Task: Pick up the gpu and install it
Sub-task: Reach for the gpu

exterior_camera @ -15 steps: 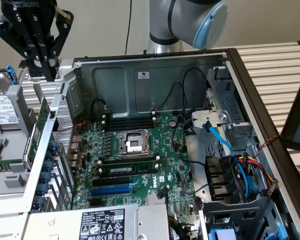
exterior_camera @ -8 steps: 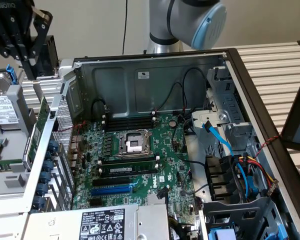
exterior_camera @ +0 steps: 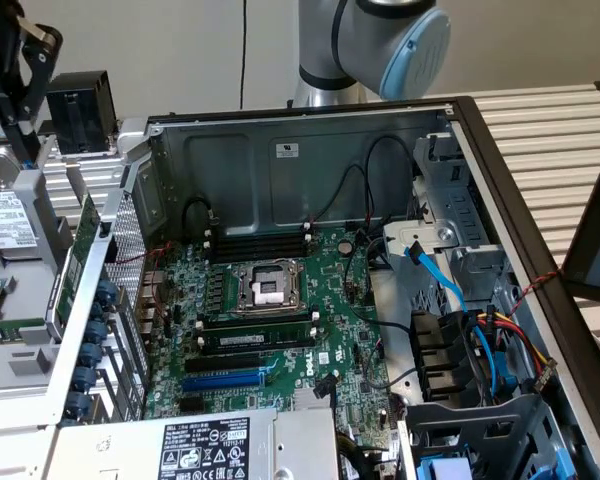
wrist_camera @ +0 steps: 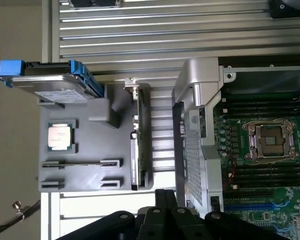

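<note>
Exterior: close, angled down into case (exterior_camera: 280, 190). Wrist: overhead. Shared: motherboard (exterior_camera: 332, 300).

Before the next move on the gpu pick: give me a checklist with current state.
1. Gripper open for the grasp: not ok, it is shut and empty.
2. gpu standing on edge in the gray tray: ok.
3. Gripper clear of the gpu: ok, not touching.
4. Which way the gpu fan faces: cannot tell, the card is seen edge-on.
5. Blue PCIe slot on the motherboard free: ok.
6. PC case open: ok.
</note>
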`<state>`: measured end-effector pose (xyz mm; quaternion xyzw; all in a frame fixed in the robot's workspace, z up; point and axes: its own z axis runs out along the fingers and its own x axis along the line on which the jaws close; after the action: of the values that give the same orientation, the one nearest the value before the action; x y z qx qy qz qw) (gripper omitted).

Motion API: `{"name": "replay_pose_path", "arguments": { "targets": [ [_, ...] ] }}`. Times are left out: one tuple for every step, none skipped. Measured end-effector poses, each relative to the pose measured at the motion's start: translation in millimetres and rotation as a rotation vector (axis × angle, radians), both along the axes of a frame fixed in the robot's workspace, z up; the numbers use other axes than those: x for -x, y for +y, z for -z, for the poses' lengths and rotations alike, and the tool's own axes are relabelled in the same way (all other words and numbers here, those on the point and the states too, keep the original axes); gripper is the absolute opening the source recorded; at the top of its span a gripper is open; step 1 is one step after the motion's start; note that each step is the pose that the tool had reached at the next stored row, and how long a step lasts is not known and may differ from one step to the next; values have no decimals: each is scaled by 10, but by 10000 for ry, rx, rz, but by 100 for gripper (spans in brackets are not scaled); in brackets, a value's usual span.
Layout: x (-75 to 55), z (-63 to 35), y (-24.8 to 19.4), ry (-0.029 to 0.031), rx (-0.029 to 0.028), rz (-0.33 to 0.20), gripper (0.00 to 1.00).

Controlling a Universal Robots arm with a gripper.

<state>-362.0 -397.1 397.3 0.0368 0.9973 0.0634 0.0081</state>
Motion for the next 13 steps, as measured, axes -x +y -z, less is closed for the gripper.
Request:
{"name": "replay_pose_path", "arguments": {
  "targets": [
    [45, 2, 0, 0, -26, 0, 11],
    [92, 5, 0, 1, -50, 1, 11],
    [138, 9, 1, 0, -66, 1, 11],
    [184, 12, 1, 1, -74, 1, 11],
    [229, 16, 1, -1, -76, 1, 11],
    [275, 19, 1, -3, -75, 1, 11],
    [320, 22, 1, -15, -76, 0, 11],
    [366, 23, 1, -31, -77, 0, 11],
    [403, 25, 2, -45, -77, 1, 11],
    [441, 30, 8, -64, -78, 0, 11],
    [470, 36, 20, -76, -76, 1, 11],
    [497, 38, 25, -114, -77, 1, 11],
    [514, 39, 28, -175, -76, 1, 11]
  ]
}}
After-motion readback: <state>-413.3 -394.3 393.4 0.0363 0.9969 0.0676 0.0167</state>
